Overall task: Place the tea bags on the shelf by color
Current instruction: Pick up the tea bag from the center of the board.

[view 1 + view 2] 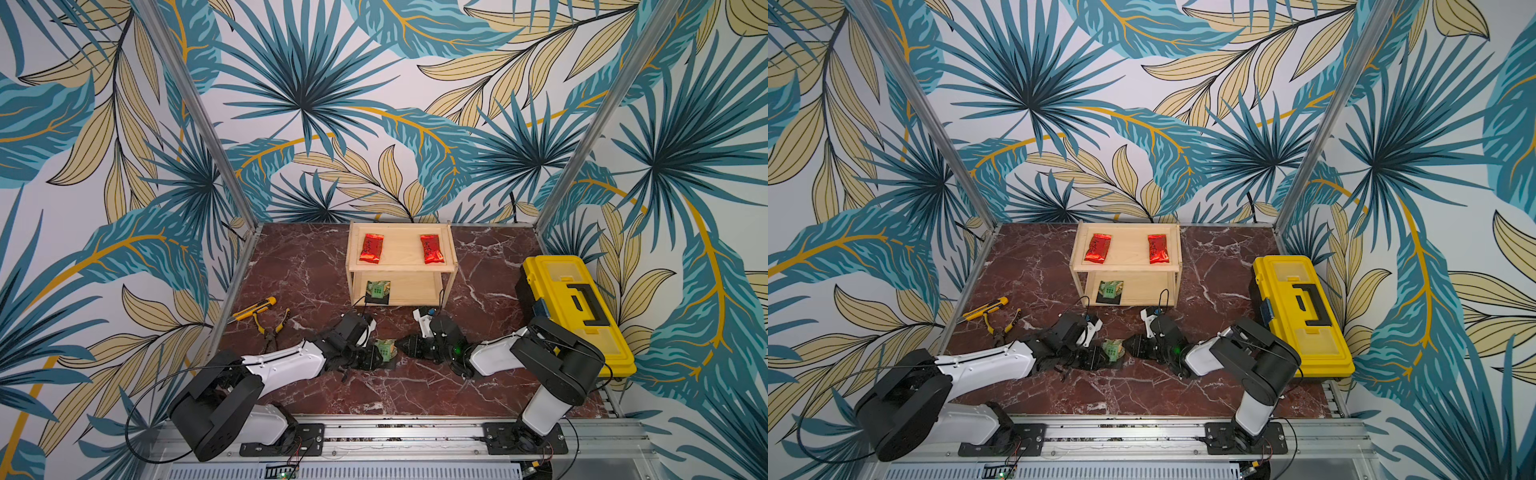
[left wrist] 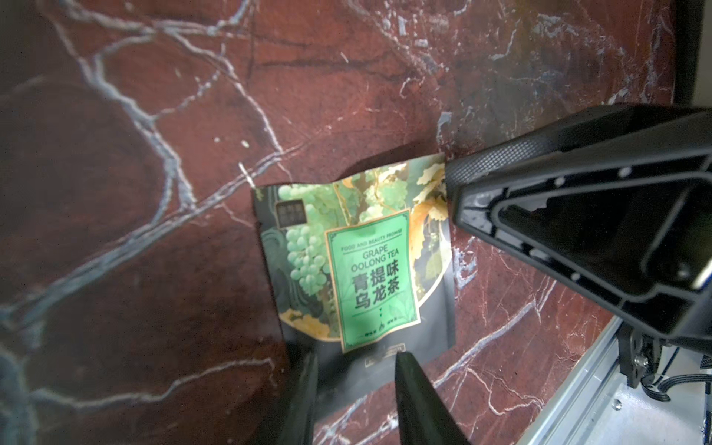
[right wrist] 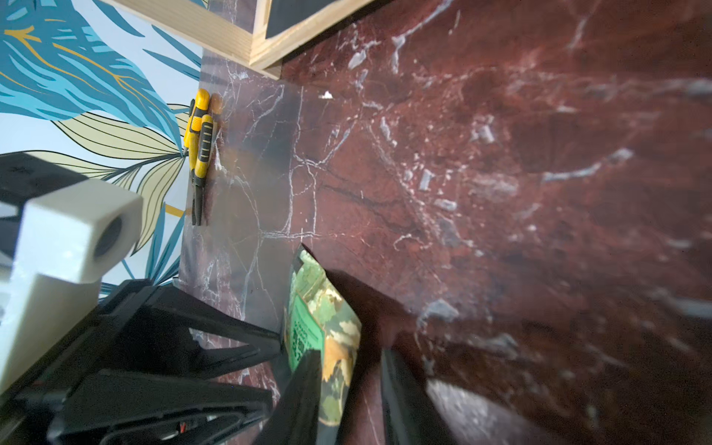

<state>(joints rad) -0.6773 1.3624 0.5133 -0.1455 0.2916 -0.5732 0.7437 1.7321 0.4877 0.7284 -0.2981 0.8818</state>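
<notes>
A green-and-gold tea bag (image 1: 384, 348) (image 2: 358, 262) lies tilted on the marble table between my two grippers. My right gripper (image 1: 401, 345) (image 3: 346, 354) is partly open at its far side edge near a corner, which is raised off the table. My left gripper (image 1: 371, 359) (image 2: 356, 358) is partly open, its fingers apart over the packet's black lower edge. On the pale wooden shelf (image 1: 401, 266) at the back, two red tea bags (image 1: 371, 248) (image 1: 432, 248) lie on the top board. Another green tea bag (image 1: 377, 289) leans at the left of the lower board.
A yellow toolbox (image 1: 577, 307) stands at the right edge of the table. A yellow utility knife (image 1: 253, 309) and pliers (image 1: 272, 328) lie at the left edge. Aluminium rails run along the front, where both arm bases are mounted.
</notes>
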